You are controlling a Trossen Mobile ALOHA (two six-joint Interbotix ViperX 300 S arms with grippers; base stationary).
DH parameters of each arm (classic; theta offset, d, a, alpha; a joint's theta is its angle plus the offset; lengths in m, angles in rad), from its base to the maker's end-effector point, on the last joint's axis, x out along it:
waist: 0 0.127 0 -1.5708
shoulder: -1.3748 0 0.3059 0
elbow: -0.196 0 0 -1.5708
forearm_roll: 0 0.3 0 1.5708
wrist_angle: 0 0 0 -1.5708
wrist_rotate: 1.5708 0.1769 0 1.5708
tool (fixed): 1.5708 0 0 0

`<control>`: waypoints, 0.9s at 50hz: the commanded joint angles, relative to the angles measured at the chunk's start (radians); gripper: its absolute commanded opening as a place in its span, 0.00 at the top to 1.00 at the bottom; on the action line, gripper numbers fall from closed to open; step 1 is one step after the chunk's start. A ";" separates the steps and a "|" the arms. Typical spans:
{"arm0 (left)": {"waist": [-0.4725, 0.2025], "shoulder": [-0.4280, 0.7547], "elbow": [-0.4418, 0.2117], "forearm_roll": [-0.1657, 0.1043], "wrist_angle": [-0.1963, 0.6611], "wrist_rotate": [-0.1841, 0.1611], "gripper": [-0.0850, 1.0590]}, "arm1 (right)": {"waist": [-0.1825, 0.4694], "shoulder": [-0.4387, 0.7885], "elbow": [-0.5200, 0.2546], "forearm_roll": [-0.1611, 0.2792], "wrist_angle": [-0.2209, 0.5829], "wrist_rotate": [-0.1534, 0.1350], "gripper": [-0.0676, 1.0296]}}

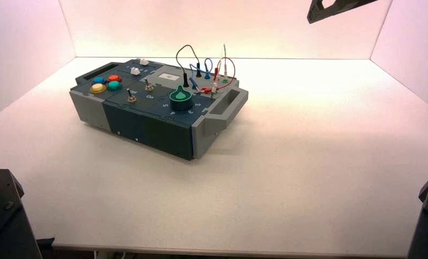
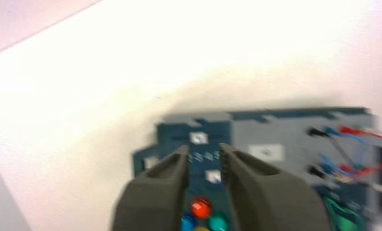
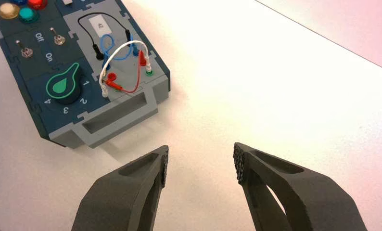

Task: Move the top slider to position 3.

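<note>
The box (image 1: pixel 147 116) stands turned on the left half of the table. Two white slider knobs sit on its far left part. The top slider (image 1: pixel 144 62) is the farther one and the other knob (image 1: pixel 135 70) is just in front of it. In the left wrist view my left gripper (image 2: pixel 203 153) hangs above the box, narrowly open and empty. The top slider (image 2: pixel 198 138) shows just beyond its fingertips and the other knob (image 2: pixel 213 176) shows between the fingers. My right gripper (image 3: pixel 201 161) is wide open and empty over bare table, to the right of the box's handle (image 3: pixel 114 115).
The box also bears coloured round buttons (image 1: pixel 106 83), two silver toggle switches (image 1: pixel 139 90), a green rotary knob (image 1: pixel 180 98) and looped wires (image 1: pixel 209 70). A dark gripper piece (image 1: pixel 330 8) shows at the high view's top right edge. White walls enclose the table.
</note>
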 commanded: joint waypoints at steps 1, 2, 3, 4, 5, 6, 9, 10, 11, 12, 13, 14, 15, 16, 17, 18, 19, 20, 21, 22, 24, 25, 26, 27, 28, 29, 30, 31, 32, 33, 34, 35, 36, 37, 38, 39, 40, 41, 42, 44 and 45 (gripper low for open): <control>-0.067 -0.153 0.098 -0.015 -0.021 -0.021 0.52 | 0.005 -0.008 -0.012 -0.002 -0.005 -0.002 0.30; -0.077 -0.173 0.121 -0.015 -0.028 -0.023 0.52 | 0.005 -0.008 -0.011 -0.002 -0.005 -0.002 0.30; -0.091 -0.193 0.144 -0.015 -0.034 -0.026 0.52 | 0.005 -0.006 -0.011 -0.003 -0.005 -0.002 0.30; -0.097 -0.206 0.156 -0.015 -0.037 -0.028 0.52 | 0.005 -0.008 -0.011 -0.003 -0.003 -0.002 0.30; -0.107 -0.229 0.184 -0.015 -0.043 -0.028 0.52 | 0.005 -0.008 -0.011 -0.003 -0.003 -0.002 0.30; -0.118 -0.253 0.210 -0.015 -0.051 -0.028 0.52 | 0.005 -0.009 -0.009 -0.003 -0.002 -0.002 0.30; -0.138 -0.311 0.268 -0.015 -0.071 -0.029 0.52 | 0.005 -0.009 -0.009 -0.003 -0.002 -0.002 0.30; -0.144 -0.334 0.293 -0.015 -0.081 -0.031 0.52 | 0.005 -0.008 -0.009 -0.006 0.000 -0.002 0.30; -0.146 -0.356 0.316 -0.015 -0.091 -0.029 0.52 | 0.005 -0.008 -0.009 -0.006 -0.002 -0.002 0.30; -0.146 -0.367 0.327 -0.015 -0.097 -0.031 0.51 | 0.005 -0.006 -0.011 -0.006 -0.002 -0.002 0.30; -0.146 -0.388 0.350 -0.015 -0.107 -0.031 0.51 | 0.005 -0.005 -0.009 -0.006 -0.002 -0.002 0.30; -0.146 -0.388 0.350 -0.015 -0.107 -0.031 0.51 | 0.005 -0.005 -0.009 -0.006 -0.002 -0.002 0.30; -0.144 -0.436 0.411 -0.012 -0.147 -0.029 0.49 | 0.005 -0.002 -0.009 -0.006 -0.002 -0.002 0.30; -0.143 -0.451 0.434 -0.009 -0.169 -0.029 0.49 | 0.005 0.000 -0.009 -0.006 -0.002 -0.002 0.30; -0.143 -0.457 0.446 -0.009 -0.176 -0.029 0.48 | 0.005 0.002 -0.009 -0.006 -0.002 -0.002 0.30; -0.140 -0.472 0.469 -0.011 -0.196 -0.031 0.48 | 0.005 0.005 -0.009 -0.006 -0.002 -0.002 0.30; -0.140 -0.485 0.492 -0.011 -0.216 -0.029 0.48 | 0.005 0.006 -0.009 -0.008 -0.002 -0.002 0.30; -0.140 -0.497 0.515 -0.012 -0.236 -0.031 0.48 | 0.005 0.006 -0.009 -0.006 -0.002 -0.002 0.30; -0.140 -0.502 0.525 -0.014 -0.244 -0.031 0.48 | 0.005 0.008 -0.008 -0.003 -0.002 -0.002 0.30; -0.140 -0.511 0.545 -0.015 -0.258 -0.031 0.48 | 0.005 0.009 -0.008 -0.006 -0.002 -0.002 0.30; -0.140 -0.520 0.580 -0.014 -0.279 -0.032 0.48 | 0.005 0.014 -0.006 -0.006 -0.003 -0.002 0.30; -0.140 -0.522 0.588 -0.015 -0.284 -0.032 0.48 | 0.005 0.015 -0.006 -0.003 -0.003 -0.002 0.30; -0.140 -0.523 0.603 -0.015 -0.288 -0.032 0.48 | 0.005 0.017 -0.006 -0.006 -0.003 -0.002 0.30; -0.140 -0.523 0.615 -0.015 -0.295 -0.034 0.48 | 0.005 0.020 -0.006 -0.006 -0.002 -0.002 0.30; -0.140 -0.523 0.627 -0.015 -0.304 -0.034 0.48 | 0.005 0.023 -0.005 -0.003 -0.003 -0.002 0.30; -0.141 -0.523 0.630 -0.015 -0.304 -0.034 0.48 | 0.005 0.026 -0.005 -0.006 -0.003 -0.002 0.30; -0.146 -0.522 0.632 -0.015 -0.308 -0.034 0.48 | 0.005 0.028 -0.005 -0.006 -0.003 -0.002 0.30; -0.149 -0.520 0.635 -0.015 -0.311 -0.034 0.48 | 0.005 0.032 -0.005 -0.006 -0.003 -0.002 0.30; -0.149 -0.518 0.635 -0.015 -0.316 -0.034 0.48 | 0.005 0.034 -0.003 -0.006 -0.003 -0.002 0.30; -0.150 -0.515 0.635 -0.015 -0.322 -0.034 0.48 | 0.005 0.038 -0.002 -0.006 -0.003 -0.002 0.30; -0.150 -0.512 0.638 -0.015 -0.331 -0.034 0.48 | 0.005 0.040 -0.002 -0.006 -0.003 -0.002 0.30; -0.150 -0.508 0.640 -0.015 -0.337 -0.032 0.48 | 0.005 0.041 -0.003 -0.006 -0.003 -0.002 0.30; -0.150 -0.506 0.640 -0.014 -0.339 -0.032 0.48 | 0.005 0.044 -0.003 -0.006 -0.003 -0.002 0.30; -0.150 -0.502 0.640 -0.011 -0.342 -0.032 0.48 | 0.005 0.046 -0.003 -0.006 -0.003 -0.002 0.30; -0.150 -0.502 0.640 -0.011 -0.342 -0.032 0.48 | 0.005 0.046 -0.003 -0.006 -0.003 -0.002 0.30; -0.149 -0.492 0.638 -0.008 -0.339 -0.031 0.48 | 0.005 0.048 -0.005 -0.006 -0.003 -0.002 0.30; -0.149 -0.489 0.638 -0.006 -0.337 -0.031 0.48 | 0.005 0.051 -0.005 -0.006 -0.003 -0.002 0.30; -0.149 -0.485 0.638 -0.006 -0.336 -0.032 0.48 | 0.005 0.052 -0.005 -0.006 -0.003 -0.002 0.30; -0.149 -0.482 0.640 -0.006 -0.336 -0.031 0.48 | 0.005 0.052 -0.003 -0.006 -0.003 -0.002 0.30; -0.149 -0.477 0.640 -0.006 -0.336 -0.031 0.48 | 0.005 0.052 -0.003 -0.006 -0.003 -0.002 0.30; -0.149 -0.474 0.640 -0.006 -0.336 -0.032 0.48 | 0.005 0.052 -0.002 -0.003 -0.003 -0.002 0.30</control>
